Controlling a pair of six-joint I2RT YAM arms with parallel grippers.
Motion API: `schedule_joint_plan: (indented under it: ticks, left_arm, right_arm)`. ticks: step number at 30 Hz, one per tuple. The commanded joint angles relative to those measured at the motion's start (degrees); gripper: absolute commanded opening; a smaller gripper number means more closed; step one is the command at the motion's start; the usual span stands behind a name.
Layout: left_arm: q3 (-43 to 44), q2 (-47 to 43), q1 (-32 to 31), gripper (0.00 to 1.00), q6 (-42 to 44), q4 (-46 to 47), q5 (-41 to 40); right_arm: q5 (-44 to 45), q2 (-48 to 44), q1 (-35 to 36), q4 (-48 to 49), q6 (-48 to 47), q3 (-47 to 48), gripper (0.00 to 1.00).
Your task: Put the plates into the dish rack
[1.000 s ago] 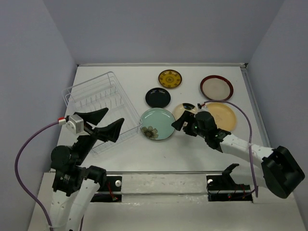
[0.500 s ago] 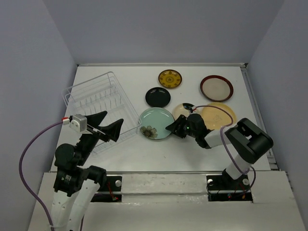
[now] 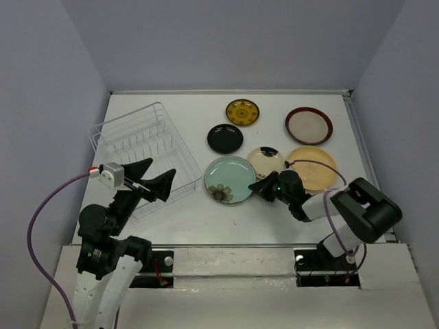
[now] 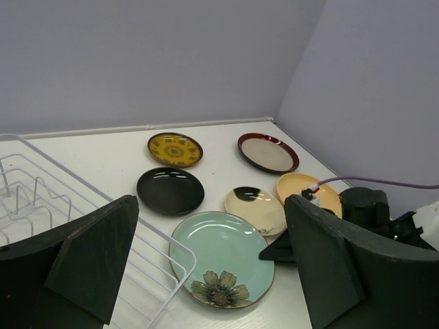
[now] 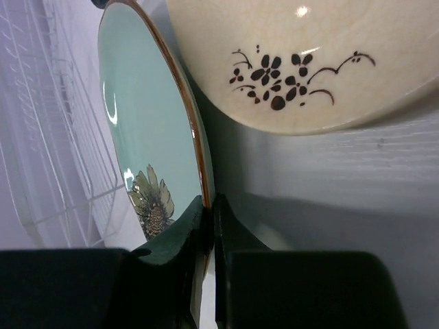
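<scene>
The right gripper is closed down to a thin gap, and the near-right rim of the mint-green flower plate is pinched between its two fingertips. In the right wrist view the brown-edged rim is seen running straight into the slit between the pads, with the painted flower just beyond the tips. Whether the plate is raised off the table at that edge cannot be told.

The cream plate with a dark patch at its edge is found just behind the right fingers, its edge close beside the green plate's rim. The plain orange-yellow plate is partly covered by the right arm. Farther beyond the fingers the small black plate, the yellow patterned plate and the red-rimmed beige plate are laid flat, each apart from the others.

The left gripper is held wide open above the table, with nothing between its fingers. The white wire dish rack is placed just beyond and under the left fingers, and no plate is seen in it. The green plate is seen ahead, between the two spread fingers, in the left wrist view.
</scene>
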Motion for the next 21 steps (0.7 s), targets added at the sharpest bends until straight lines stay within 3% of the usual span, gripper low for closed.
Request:
schedule_joint_plan:
  ticks: [1, 4, 8, 13, 17, 21]
  left_arm:
    - [-0.4, -0.24, 0.07, 0.99, 0.46, 1.89, -1.16]
    - [-0.05, 0.2, 0.51, 0.99, -0.16, 0.57, -5.98]
    - [1.18, 0.47, 1.47, 0.99, -2.26, -3.11, -19.48]
    - [2.15, -0.32, 2.18, 0.99, -4.81, -4.35, -25.59]
    - [3.99, -0.06, 2.01, 0.99, -6.92, -5.41, -32.44]
    - [8.38, -0.15, 0.78, 0.99, -7.98, -4.44, -34.37]
  right_arm:
    - [8.5, -18.64, 0.07, -16.27, -9.3, 2.62, 0.07]
    - [16.78, -32.05, 0.6, -33.42, -16.18, 10.35, 0.07]
    - [22.15, -36.21, 1.12, -44.16, -23.74, 22.56, 0.07]
    - [26.98, -29.46, 3.94, -45.59, -30.5, 37.76, 0.07]
    - [29.53, -18.94, 7.79, -44.88, -34.82, 54.25, 0.07]
    - [33.31, -9.34, 11.67, -45.76, -40.7, 69.54, 0.07]
